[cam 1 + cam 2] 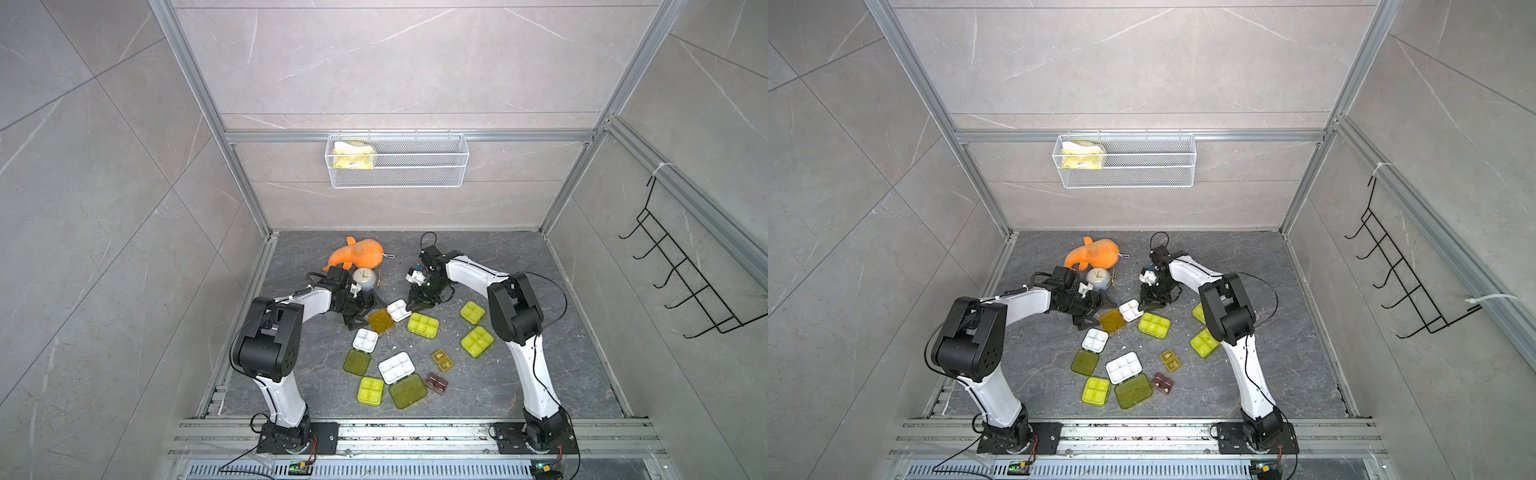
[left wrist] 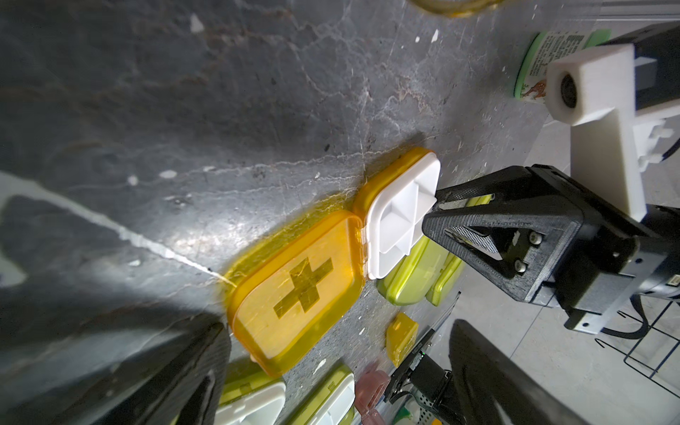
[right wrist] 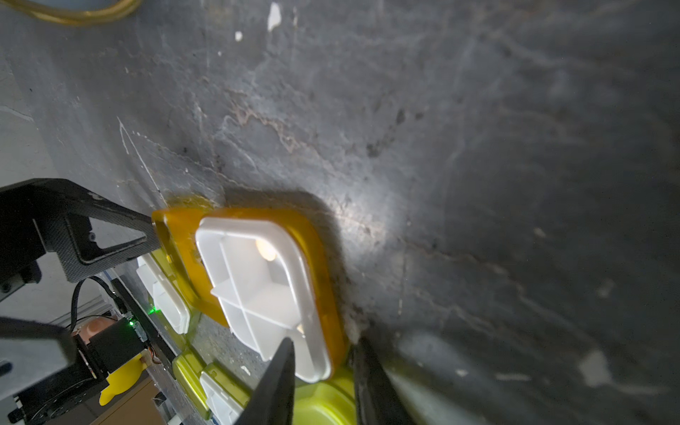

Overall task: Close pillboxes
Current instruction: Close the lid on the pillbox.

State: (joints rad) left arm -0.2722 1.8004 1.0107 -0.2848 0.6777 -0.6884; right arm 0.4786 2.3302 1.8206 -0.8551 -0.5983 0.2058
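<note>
Dark marbled bench (image 1: 519, 374), near its middle: orange-lidded white four-cell plastic pillbox (image 1: 397, 310) lay open. Right hand (image 1: 411, 309) straddled the tray rim, jaws narrow, apparently steadying; grip unconfirmed. Left hand (image 1: 365, 314) stood wide, empty, beside the flat lid (image 1: 381, 321). Judged next: swing lid over, press shut.

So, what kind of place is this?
Probably a robot test cell dressed as a bathroom corner: tile-look walls in an aluminium frame, a wire basket on the back wall, robot arms bolted to a rail.
</note>
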